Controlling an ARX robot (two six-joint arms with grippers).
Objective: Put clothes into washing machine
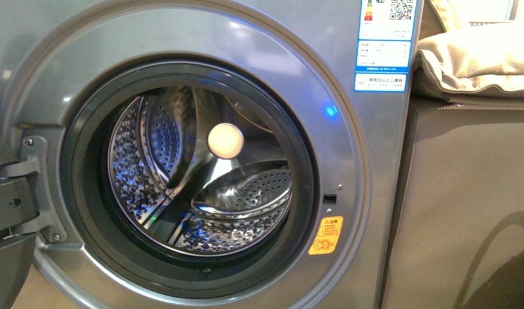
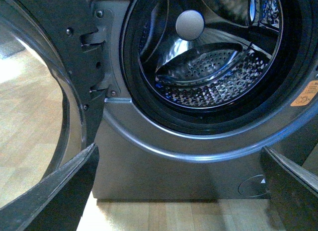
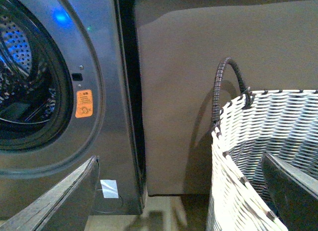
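The left jaws stood apart facing the open washing machine [image 2: 164, 171]; the right jaws, apart too, were beside a white basket [image 3: 233, 201].

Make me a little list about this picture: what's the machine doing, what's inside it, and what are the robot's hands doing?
washing machine: door open, swung left
drum: empty, no clothes in view
left gripper: open, holding nothing, facing the drum
right gripper: open, holding nothing, by a white woven basket
cushion: beige, on the cabinet beside the machine
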